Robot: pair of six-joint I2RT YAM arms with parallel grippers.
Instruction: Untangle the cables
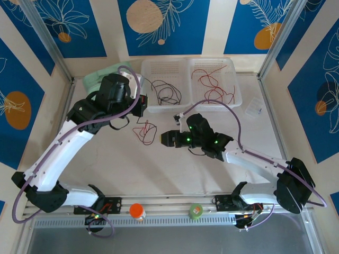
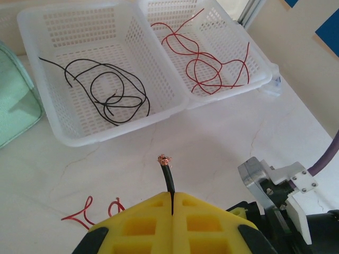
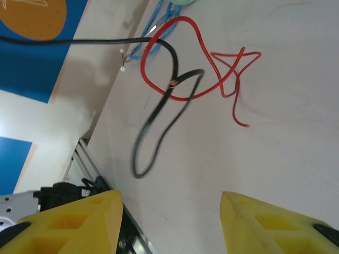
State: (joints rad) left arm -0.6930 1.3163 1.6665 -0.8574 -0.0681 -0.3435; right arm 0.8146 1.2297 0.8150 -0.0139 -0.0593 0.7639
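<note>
Your left wrist view showed, unlike the top, your left gripper clenching a black cable. Your right gripper pointed left, jaws released.

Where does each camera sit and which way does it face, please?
Top external: above and behind the bases, looking down on the table; both arms, left tool and right tool show.
Left wrist: on the left arm, looking past shut fingers pinching a black cable towards two white baskets.
Right wrist: on the right arm, looking between its open fingers at the red-and-black tangle.
Shared: top and left wrist show the baskets.
</note>
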